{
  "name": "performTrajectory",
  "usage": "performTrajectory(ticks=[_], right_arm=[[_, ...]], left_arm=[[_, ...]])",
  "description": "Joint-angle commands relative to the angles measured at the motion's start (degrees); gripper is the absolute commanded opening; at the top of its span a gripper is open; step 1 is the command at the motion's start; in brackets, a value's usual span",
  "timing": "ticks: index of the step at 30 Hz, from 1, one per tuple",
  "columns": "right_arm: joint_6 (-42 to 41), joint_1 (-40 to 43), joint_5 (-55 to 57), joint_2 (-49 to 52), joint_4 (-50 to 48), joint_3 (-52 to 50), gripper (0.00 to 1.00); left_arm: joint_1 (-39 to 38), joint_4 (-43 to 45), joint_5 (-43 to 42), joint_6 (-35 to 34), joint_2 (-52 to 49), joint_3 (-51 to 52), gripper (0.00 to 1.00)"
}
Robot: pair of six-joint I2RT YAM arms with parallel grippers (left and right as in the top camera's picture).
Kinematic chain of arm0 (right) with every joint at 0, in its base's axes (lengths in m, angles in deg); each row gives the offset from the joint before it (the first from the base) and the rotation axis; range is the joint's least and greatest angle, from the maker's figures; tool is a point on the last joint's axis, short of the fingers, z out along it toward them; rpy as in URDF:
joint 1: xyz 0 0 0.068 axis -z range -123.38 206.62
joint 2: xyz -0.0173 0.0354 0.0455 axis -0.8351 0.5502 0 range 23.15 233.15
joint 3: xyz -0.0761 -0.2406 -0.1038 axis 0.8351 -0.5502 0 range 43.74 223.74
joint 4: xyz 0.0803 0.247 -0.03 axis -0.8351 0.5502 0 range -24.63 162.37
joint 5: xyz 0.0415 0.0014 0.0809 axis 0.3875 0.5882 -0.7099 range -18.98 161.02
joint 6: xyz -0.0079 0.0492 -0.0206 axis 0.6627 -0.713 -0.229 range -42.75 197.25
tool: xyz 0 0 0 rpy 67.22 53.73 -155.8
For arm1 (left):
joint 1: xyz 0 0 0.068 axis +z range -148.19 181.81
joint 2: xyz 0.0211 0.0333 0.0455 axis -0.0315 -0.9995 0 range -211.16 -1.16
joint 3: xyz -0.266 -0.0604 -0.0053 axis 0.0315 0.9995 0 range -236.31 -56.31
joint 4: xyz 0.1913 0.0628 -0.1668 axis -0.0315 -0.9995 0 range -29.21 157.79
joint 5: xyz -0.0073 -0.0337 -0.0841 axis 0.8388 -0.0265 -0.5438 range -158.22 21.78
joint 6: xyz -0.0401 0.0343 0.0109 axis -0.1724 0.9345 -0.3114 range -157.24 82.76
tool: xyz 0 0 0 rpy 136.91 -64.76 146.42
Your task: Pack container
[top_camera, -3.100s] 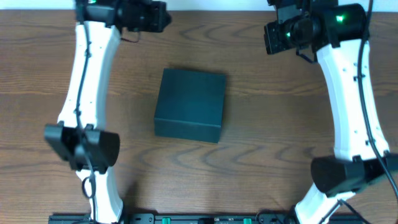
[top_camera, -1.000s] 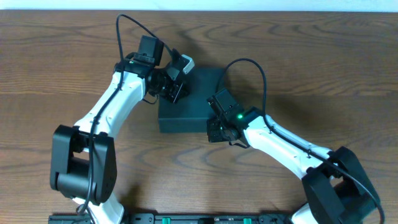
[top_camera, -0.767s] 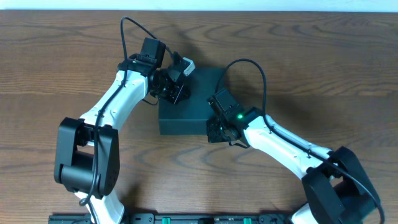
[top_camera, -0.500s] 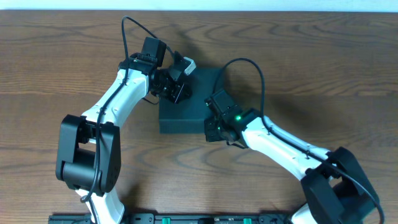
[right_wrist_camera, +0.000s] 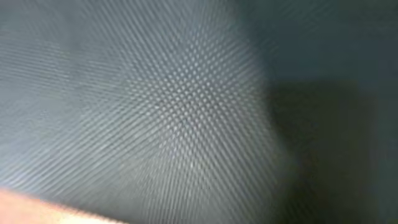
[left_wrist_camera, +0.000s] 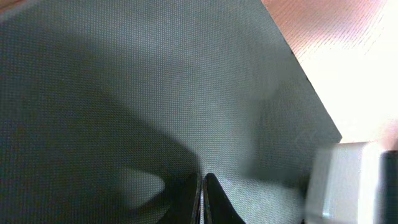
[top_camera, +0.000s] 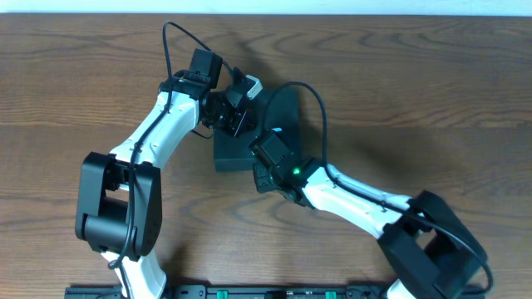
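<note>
Two-arm flap-opening step, looks like: left jaws pressed together at the shut container, right jaws can't tell, flap needs lifting next.

Dark teal-black and matte over the container, with a fine woven dot grain ahead of the black fingers of the left gripper. Shades to near-black in the shadow left of those fingers. Turns pale grey-white on the block to their right, and warm orange-brown with wood streaks on the table beyond. Shows white links, black joints and one green light on the right arm.
</note>
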Motion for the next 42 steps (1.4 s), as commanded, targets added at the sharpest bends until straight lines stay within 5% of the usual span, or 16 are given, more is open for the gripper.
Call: performTrajectory(ticks=[1, 16, 26, 33, 42], right_arm=[[-1.2, 0.0, 3.0, 0.3, -1.4, 0.3, 0.02], [-0.9, -0.7, -1.3, -0.2, -9.3, 2.0, 0.02], [7.6, 4.1, 0.5, -16.6, 5.0, 6.0, 0.02], [13.4, 19.6, -0.3, -32.6, 9.8, 6.6, 0.02], [22.0, 43.5, -28.6, -34.0, 14.2, 6.6, 0.01]], left_arm=[[-0.4, -1.2, 2.8, 0.2, -3.8, 1.5, 0.06], [-0.4, -1.2, 2.8, 0.2, -3.8, 1.5, 0.06], [1.9, -4.0, -0.5, -1.8, -1.3, -5.6, 0.06], [8.7, -7.6, 0.1, -4.4, 8.4, -15.5, 0.06], [25.7, -17.7, -1.8, -2.3, 17.8, -15.5, 0.06]])
